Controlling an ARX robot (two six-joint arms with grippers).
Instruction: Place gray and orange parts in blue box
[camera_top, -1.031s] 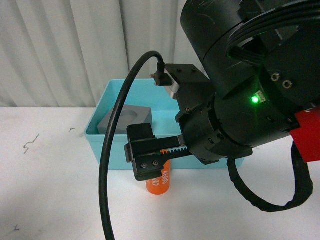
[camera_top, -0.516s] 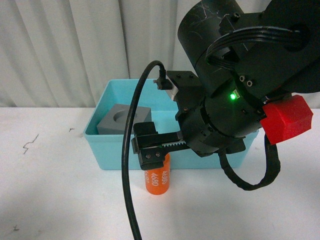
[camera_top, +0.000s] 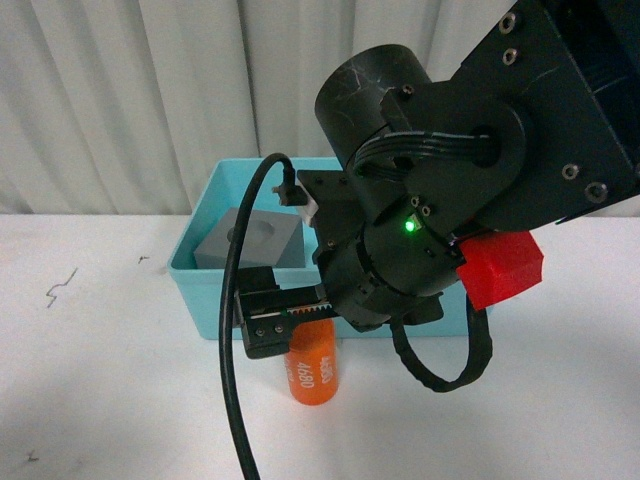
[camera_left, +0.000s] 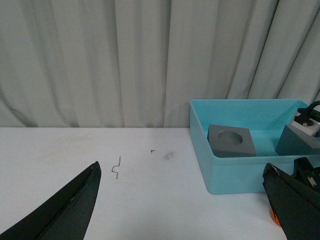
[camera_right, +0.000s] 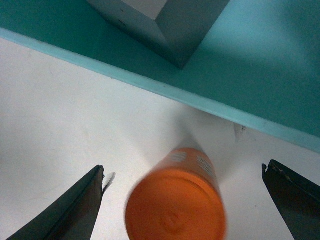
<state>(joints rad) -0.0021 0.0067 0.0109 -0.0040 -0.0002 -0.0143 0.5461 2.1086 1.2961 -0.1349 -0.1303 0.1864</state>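
The orange cylinder (camera_top: 315, 372) with white numbers stands on the white table just in front of the blue box (camera_top: 200, 292). My right gripper (camera_top: 288, 332) is open and hangs right over it. In the right wrist view the cylinder's top (camera_right: 175, 212) sits between the spread fingers (camera_right: 82, 200) without touching them. A gray cube with a round recess (camera_top: 252, 240) lies inside the box. A second gray cube (camera_left: 296, 142) lies further along in the box, its recess hidden. My left gripper (camera_left: 181, 169) is open and empty above the table, left of the box (camera_left: 235, 177).
The right arm's black body and cable (camera_top: 235, 400) hide much of the box in the front view. A red block (camera_top: 503, 268) is on that arm. White curtains (camera_left: 125, 60) hang behind the table. Small dark marks (camera_left: 116, 167) are on the tabletop.
The right arm has swung left and lower, bringing its open gripper down over the orange cylinder. The cylinder has shifted slightly away from the box; the gray cube has stayed put.
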